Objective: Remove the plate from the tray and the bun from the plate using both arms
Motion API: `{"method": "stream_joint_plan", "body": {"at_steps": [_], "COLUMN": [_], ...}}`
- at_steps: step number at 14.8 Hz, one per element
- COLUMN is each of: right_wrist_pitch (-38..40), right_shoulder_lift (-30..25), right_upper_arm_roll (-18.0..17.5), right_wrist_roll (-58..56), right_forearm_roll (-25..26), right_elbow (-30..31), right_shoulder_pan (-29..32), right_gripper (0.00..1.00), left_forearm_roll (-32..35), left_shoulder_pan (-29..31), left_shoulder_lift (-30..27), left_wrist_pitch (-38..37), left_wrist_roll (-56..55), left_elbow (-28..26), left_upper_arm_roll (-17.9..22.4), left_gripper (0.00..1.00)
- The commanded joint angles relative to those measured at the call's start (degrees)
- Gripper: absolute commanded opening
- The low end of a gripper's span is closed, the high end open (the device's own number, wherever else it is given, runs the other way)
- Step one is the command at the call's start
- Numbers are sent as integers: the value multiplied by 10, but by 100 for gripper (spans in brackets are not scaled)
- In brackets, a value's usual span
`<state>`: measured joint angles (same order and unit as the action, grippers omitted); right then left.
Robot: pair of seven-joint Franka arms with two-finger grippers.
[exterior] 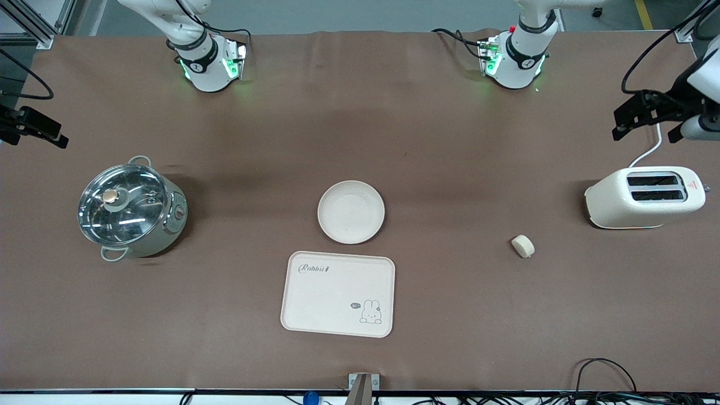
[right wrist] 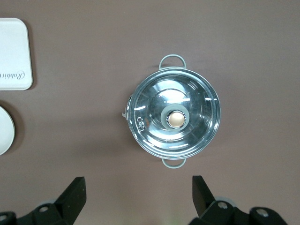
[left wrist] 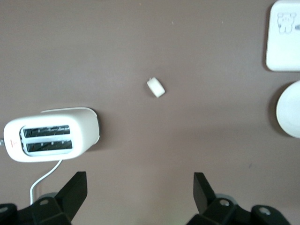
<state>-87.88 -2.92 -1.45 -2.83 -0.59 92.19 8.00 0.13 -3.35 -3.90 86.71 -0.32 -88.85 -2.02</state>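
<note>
Two robot arms wait high over the ends of a brown table (exterior: 450,157), nothing in their grasp.

Front view: the plate (exterior: 351,211) lies mid-table, just beside the tray (exterior: 338,293), which is nearer the camera. The bun (exterior: 523,246) lies well apart toward the left arm's end, near the toaster (exterior: 644,197). A lidded pot (exterior: 131,207) sits toward the right arm's end. Left wrist view: the left end effector (left wrist: 140,187), fingers spread wide and released, hangs over bare table near the toaster (left wrist: 49,135) and bun (left wrist: 155,87). Right wrist view: the right end effector (right wrist: 139,191), also spread and released, hangs beside the pot (right wrist: 175,116).
</note>
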Motion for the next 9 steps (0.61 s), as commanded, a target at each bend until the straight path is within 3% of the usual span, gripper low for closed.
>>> {"method": "stream_joint_plan", "body": {"at_steps": [1, 9], "right_wrist_pitch": [-5, -5], "right_shoulder_lift": [-1, -1], "right_upper_arm_roll": [-4, -4], "right_wrist_roll": [-16, -16], "right_forearm_roll": [9, 7], "right_elbow": [2, 1], "right_shoulder_pan": [5, 3], "right_gripper": [100, 100], "left_forearm_roll": [-4, -2], "left_shoulder_pan": [-11, -10], "left_shoulder_lift": [-64, -39], "left_wrist_pitch": [1, -11], "left_wrist_roll": [-1, -5], "left_elbow": [-69, -29], "left_upper_arm_roll": [-7, -9], "left_gripper": [100, 100]}}
